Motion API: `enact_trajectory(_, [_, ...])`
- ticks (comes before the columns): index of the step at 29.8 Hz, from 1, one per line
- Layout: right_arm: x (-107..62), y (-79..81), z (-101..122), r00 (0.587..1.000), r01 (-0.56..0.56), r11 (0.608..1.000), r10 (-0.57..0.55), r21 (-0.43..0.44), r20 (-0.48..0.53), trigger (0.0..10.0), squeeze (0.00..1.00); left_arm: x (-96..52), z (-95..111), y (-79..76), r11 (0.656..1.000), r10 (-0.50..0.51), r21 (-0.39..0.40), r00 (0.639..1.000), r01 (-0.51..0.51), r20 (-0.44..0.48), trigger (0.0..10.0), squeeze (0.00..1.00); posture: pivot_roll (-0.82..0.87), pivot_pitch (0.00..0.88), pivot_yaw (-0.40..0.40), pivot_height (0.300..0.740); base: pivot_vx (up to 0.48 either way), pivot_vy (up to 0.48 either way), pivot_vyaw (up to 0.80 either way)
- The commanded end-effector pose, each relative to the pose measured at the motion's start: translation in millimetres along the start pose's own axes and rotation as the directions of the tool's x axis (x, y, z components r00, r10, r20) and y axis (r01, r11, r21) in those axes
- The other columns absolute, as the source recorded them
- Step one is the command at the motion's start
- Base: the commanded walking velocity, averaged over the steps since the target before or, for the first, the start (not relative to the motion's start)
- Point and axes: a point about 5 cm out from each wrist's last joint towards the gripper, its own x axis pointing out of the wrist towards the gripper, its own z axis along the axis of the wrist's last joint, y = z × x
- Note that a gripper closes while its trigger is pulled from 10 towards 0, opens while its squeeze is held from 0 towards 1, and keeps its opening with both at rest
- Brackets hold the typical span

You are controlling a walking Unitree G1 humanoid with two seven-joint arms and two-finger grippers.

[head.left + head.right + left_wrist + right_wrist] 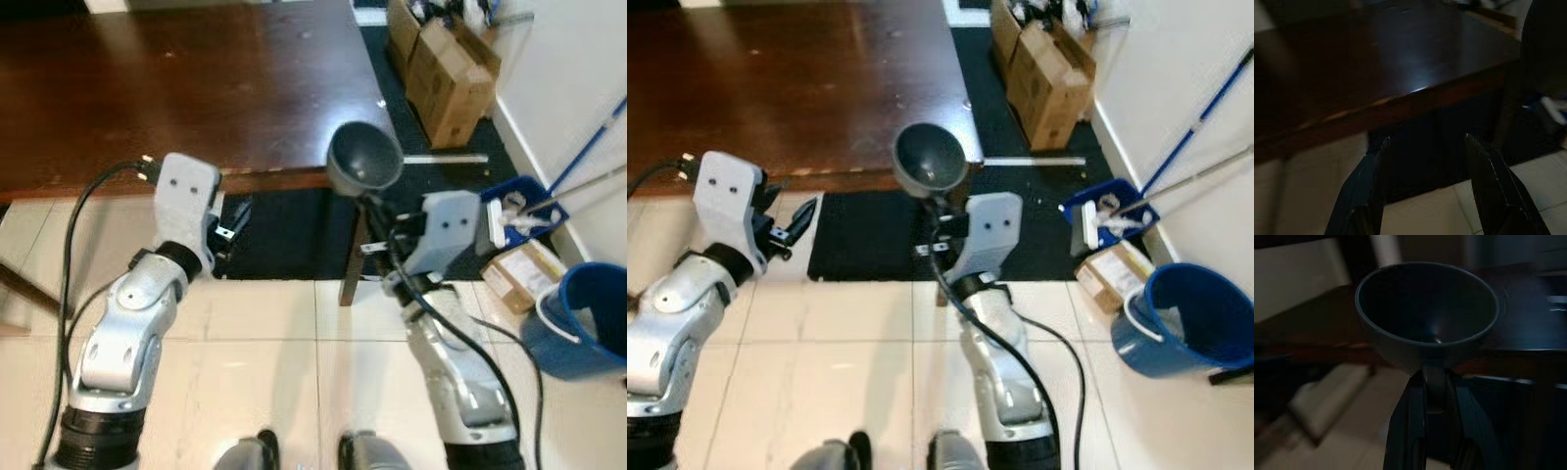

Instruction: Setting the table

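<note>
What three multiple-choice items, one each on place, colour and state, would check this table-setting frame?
1. Where is the bowl?
A. held at the table's near corner
B. on the floor
C. in the bucket

2. What colour is the bucket?
A. red
B. blue
C. white

3. How is the left gripper?
A. shut on a bowl
B. shut on a cloth
C. open, holding nothing

Key: 1 A, the right gripper grips it from below there; 2 B, it is plainly blue; 3 C, floor shows between its fingers.
</note>
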Motion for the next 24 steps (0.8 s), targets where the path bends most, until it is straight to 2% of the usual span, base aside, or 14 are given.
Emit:
enact_trajectory(1, [0.9,-3.0,-1.5,1.0,-0.012,1.0,0.011,-0.009,-0.018,10.0,0.0,-0.1,-7.9,-4.3,1.0,0.018,-0.023,1.0,-0.018,-0.007,10.0,0.06,-0.13,0.05,0.033,0.74,-0.379,0.0,0.0])
enact_trajectory(7, [3.9,-8.0,-0.9,0.998,-0.041,0.999,0.04,-0.023,-0.037,10.0,0.0,-1.9,-12.9,-9.9,0.997,0.053,-0.056,0.999,-0.054,-0.004,10.0,0.06,-0.14,0.048,-0.019,0.74,-0.377,0.0,0.0])
enact_trajectory(17, [6.1,-7.0,-2.2,0.998,-0.046,0.999,0.046,-0.009,-0.043,10.0,0.0,-2.0,-16.7,-9.4,0.996,0.069,-0.058,0.998,-0.069,-0.006,10.0,0.06,-0.13,0.056,-0.007,0.74,-0.373,0.0,0.0])
enact_trajectory(22, [6.2,-8.4,-2.8,0.999,-0.025,1.0,0.025,0.004,-0.037,10.0,0.0,1.8,-14.9,-8.2,0.997,0.06,-0.049,0.998,-0.06,0.0,10.0,0.05,-0.14,0.057,0.016,0.74,0.0,0.0,0.0])
enact_trajectory(24, [5.6,-9.3,-3.2,0.999,-0.012,1.0,0.013,0.015,-0.034,10.0,0.0,3.9,-12.1,-8.2,0.998,0.045,-0.054,0.999,-0.045,0.008,10.0,0.02,-0.14,0.056,0.028,0.74,0.0,0.0,0.0])
